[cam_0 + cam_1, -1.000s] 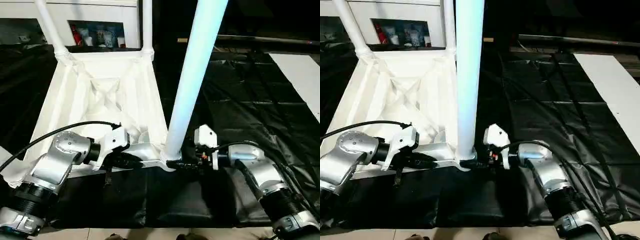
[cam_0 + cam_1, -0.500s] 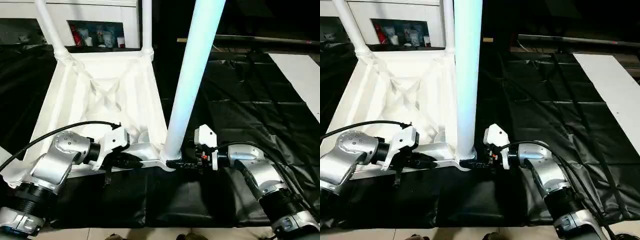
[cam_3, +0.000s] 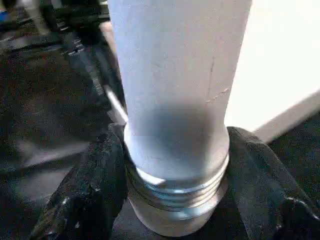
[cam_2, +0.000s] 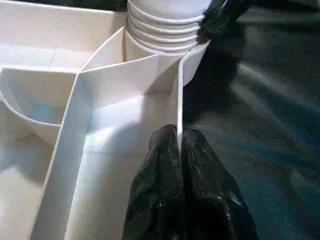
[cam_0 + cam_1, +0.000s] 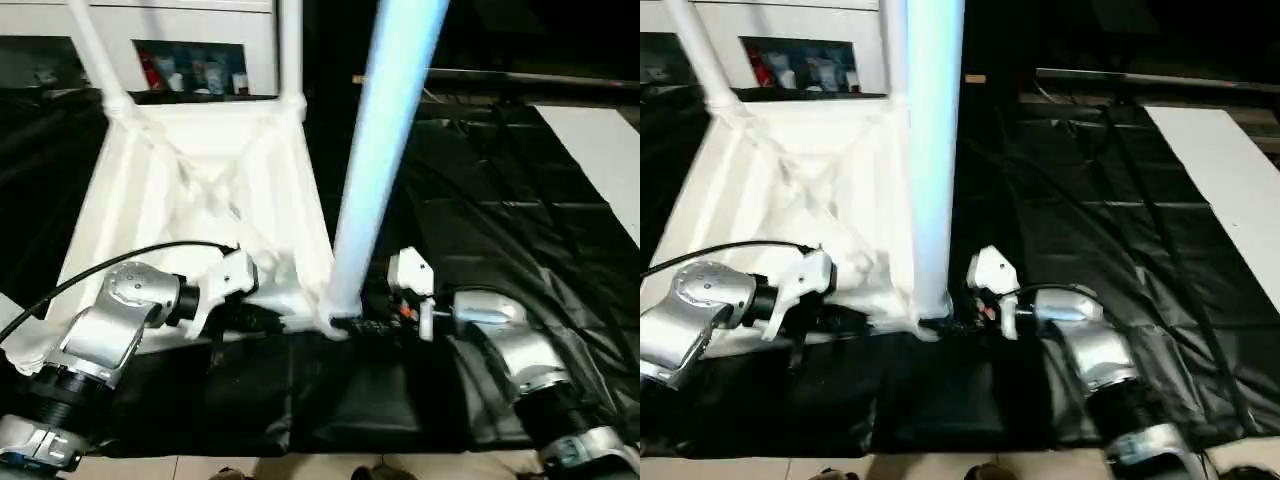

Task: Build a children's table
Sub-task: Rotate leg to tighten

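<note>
On black sheeting [image 5: 480,200] spread over a work table lies the tabletop [image 5: 210,190], ribbed underside up. At its near corner on the robot's right, a leg [image 5: 375,170] stands upright in the round corner socket [image 4: 167,42], its threaded base showing just above the socket. The right gripper [image 3: 172,200] has its jaws clenched on that threaded base, one finger on each side. The left gripper [image 4: 180,165] has its jaws closed on the tabletop's near edge wall, just beside the same socket. Two more legs [image 5: 100,60] stand in the tabletop's far corners. Beyond the tabletop stands a white cabinet [image 5: 190,40].
</note>
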